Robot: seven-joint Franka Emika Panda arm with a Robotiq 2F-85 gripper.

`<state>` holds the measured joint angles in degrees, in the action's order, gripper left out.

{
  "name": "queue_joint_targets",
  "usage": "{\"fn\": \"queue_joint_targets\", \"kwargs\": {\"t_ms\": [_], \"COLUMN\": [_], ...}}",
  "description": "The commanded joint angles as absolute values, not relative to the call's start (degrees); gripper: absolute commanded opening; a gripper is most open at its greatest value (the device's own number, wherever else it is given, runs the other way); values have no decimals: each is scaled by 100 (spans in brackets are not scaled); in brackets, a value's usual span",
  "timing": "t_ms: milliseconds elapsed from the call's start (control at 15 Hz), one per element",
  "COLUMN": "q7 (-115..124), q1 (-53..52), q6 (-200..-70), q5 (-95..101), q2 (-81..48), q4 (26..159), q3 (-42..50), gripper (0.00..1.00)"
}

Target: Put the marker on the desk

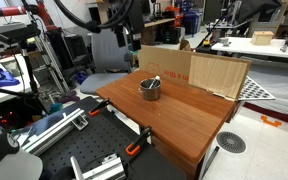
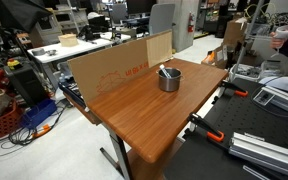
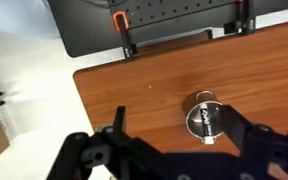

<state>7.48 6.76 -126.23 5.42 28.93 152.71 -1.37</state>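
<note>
The marker (image 3: pixel 207 122), black with a pale end, stands tilted inside a metal cup (image 3: pixel 204 118) on the reddish-brown desk (image 3: pixel 164 70). My gripper (image 3: pixel 179 135) is open and empty, well above the desk. In the wrist view the cup lies between its two black fingers, close to the right one. In both exterior views the cup (image 1: pixel 150 88) (image 2: pixel 169 79) sits near the middle of the desk (image 1: pixel 184 115) (image 2: pixel 144 110), with the marker's tip (image 1: pixel 155 79) (image 2: pixel 164 70) poking out. The gripper (image 1: pixel 127 40) hangs above and to one side of the cup.
A cardboard sheet (image 1: pixel 199 70) (image 2: pixel 109 70) stands along one long edge of the desk. Orange clamps (image 3: pixel 124 22) (image 2: pixel 216 134) hold a black perforated board (image 3: pixel 174 20) at the other edge. White tables (image 1: pixel 264 48) and lab clutter surround the desk.
</note>
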Motion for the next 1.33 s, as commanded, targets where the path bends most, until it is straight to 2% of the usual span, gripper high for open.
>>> {"fn": "queue_joint_targets", "kwargs": {"t_ms": [0, 533, 1267], "q7": [1140, 2454, 4079], "q1": [690, 481, -417], "q6": [-13266, -14196, -14052], "q5": [843, 1147, 2319], "q2": [2112, 317, -1452], "q4": [15020, 14226, 12840], "q3": [-311, -538, 67], "gripper": [100, 100, 100]}}
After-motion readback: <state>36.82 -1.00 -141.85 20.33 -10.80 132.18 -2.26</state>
